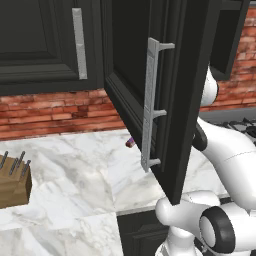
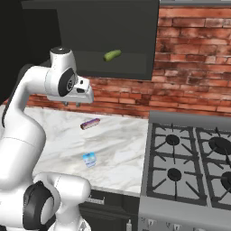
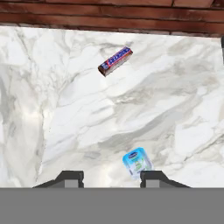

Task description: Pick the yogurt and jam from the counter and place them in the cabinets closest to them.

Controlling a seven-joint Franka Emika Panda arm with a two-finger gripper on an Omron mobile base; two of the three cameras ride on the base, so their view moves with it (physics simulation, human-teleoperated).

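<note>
Looking down over a white marble table (image 3: 65, 109) from a white arm, with the jaws (image 3: 111, 177) standing wide apart and holding nothing, hovering well above the surface.

Lying flat near the front of the table, just between and slightly ahead of the fingertips (image 3: 72, 177): a small blue-and-white yogurt pack (image 3: 137, 163), also showing as a pale blue packet (image 2: 89, 159) from the right base camera. Probably being light and thin-walled, so likely denting under a hard squeeze and perhaps slippery on its glossy film; taking hold across its narrower sides, low and gently, looking safest.

Resting farther back toward the brick wall (image 3: 131, 13): a long purple-and-brown bar (image 3: 114, 61), apart from the yogurt. Not showing clearly as jam; no jar recognisable.

Hanging above: a black cabinet (image 2: 108, 40) standing open, with its door (image 1: 165, 100) and silver bar handle (image 1: 150, 105) swung out toward the camera. Sitting inside on its shelf: one green, pickle-like item (image 2: 112, 55). Standing at the left edge of the table: a wooden knife block (image 1: 14, 185). Lying to the right: a grey gas stove (image 2: 189, 162).
</note>
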